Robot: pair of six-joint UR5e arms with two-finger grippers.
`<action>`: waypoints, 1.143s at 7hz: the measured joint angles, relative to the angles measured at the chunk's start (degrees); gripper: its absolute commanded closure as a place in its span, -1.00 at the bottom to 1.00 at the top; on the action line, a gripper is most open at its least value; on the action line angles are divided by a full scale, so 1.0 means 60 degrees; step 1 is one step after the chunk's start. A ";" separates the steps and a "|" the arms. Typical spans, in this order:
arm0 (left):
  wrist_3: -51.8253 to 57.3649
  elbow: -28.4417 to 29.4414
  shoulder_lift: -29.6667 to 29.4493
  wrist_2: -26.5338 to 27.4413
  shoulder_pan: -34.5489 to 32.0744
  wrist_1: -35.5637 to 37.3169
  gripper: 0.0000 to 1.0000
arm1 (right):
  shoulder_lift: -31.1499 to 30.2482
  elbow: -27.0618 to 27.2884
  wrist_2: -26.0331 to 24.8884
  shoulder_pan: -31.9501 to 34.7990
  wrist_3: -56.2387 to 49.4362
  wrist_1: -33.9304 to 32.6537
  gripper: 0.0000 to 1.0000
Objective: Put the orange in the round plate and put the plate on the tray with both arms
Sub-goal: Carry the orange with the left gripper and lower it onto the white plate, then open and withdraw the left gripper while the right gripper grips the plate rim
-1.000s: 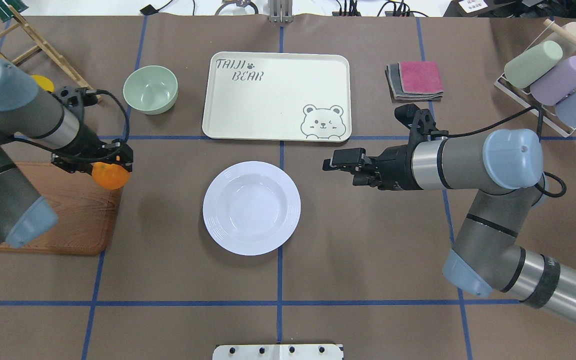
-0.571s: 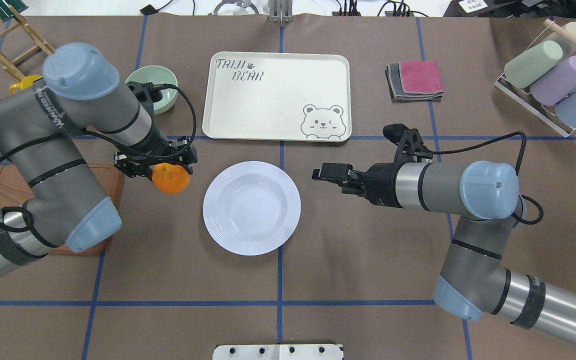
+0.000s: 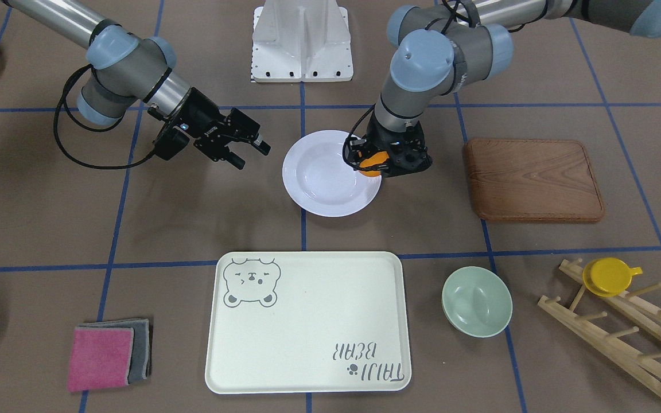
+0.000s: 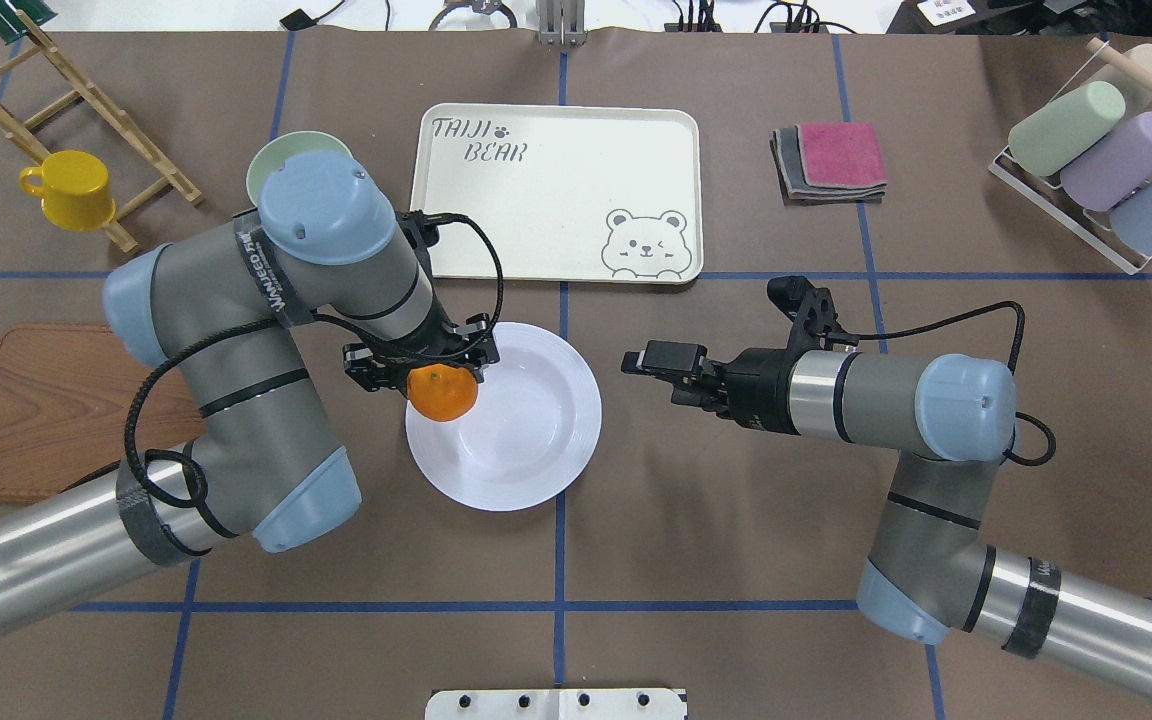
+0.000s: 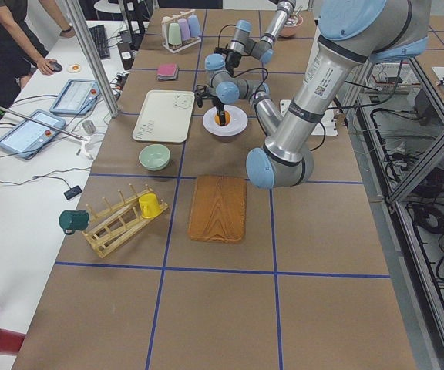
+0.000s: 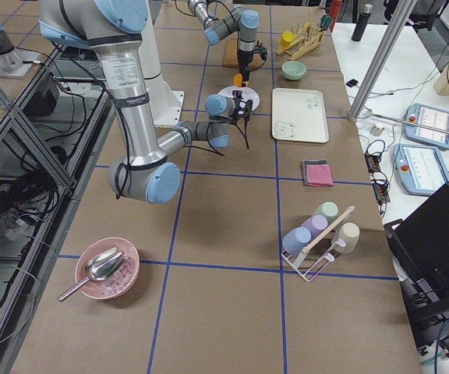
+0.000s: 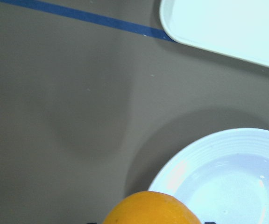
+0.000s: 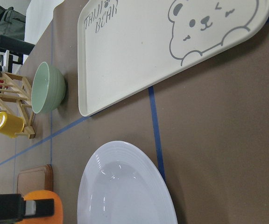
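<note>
My left gripper (image 4: 428, 372) is shut on the orange (image 4: 442, 393) and holds it over the left rim of the white round plate (image 4: 526, 430). In the front-facing view the orange (image 3: 372, 161) hangs at the edge of the plate (image 3: 322, 180). The left wrist view shows the orange (image 7: 151, 207) low in frame beside the plate (image 7: 228, 182). My right gripper (image 4: 654, 360) stands open just right of the plate, apart from it; the front-facing view shows that gripper (image 3: 250, 150) with its fingers spread. The cream tray (image 4: 556, 190) lies beyond the plate with nothing on it.
A pale green bowl (image 4: 271, 165) sits left of the tray, partly under my left arm. A wooden board (image 4: 46, 410) lies at the left. A yellow cup (image 4: 71, 190) hangs on a wooden rack; folded cloths (image 4: 831, 160) and a cup rack (image 4: 1106, 150) are at the back right.
My left arm has swung right with the orange, from over the wooden board to over the plate's left rim. The right gripper has edged left and slightly nearer the plate.
</note>
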 measured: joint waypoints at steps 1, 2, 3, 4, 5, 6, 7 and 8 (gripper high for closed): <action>-0.0030 0.0319 -0.0054 0.0062 0.0067 -0.0391 -0.56 | 0.0081 -0.0098 -0.0033 -0.0044 0.0123 0.0054 -0.98; -0.0040 0.0632 -0.0060 0.0086 0.0093 -0.0796 -0.80 | 0.0160 -0.0187 -0.0150 -0.0151 0.0182 0.0078 -0.98; -0.0040 0.0788 -0.0058 0.0096 0.0098 -0.1029 -0.96 | 0.0213 -0.0233 -0.0291 -0.0275 0.0205 0.0085 -0.98; -0.0028 0.0826 -0.0056 0.0153 0.0102 -0.1122 -0.98 | 0.0275 -0.0284 -0.0375 -0.0365 0.0244 0.0092 -0.98; 0.0004 0.0793 -0.0049 0.0254 0.0097 -0.1157 -0.98 | 0.0330 -0.0391 -0.0410 -0.0412 0.0319 0.0186 -0.98; 0.0037 0.0688 -0.0038 0.0304 0.0072 -0.1159 -0.98 | 0.0385 -0.0633 -0.0420 -0.0444 0.0371 0.0475 -0.98; 0.0056 0.0509 0.0000 0.0318 0.0027 -0.1146 -0.98 | 0.0515 -0.1013 -0.0428 -0.0494 0.0391 0.0832 -0.98; 0.0070 0.0285 0.0118 0.0293 -0.0068 -0.1127 -0.98 | 0.0669 -0.1327 -0.0475 -0.0569 0.0398 0.1049 -0.98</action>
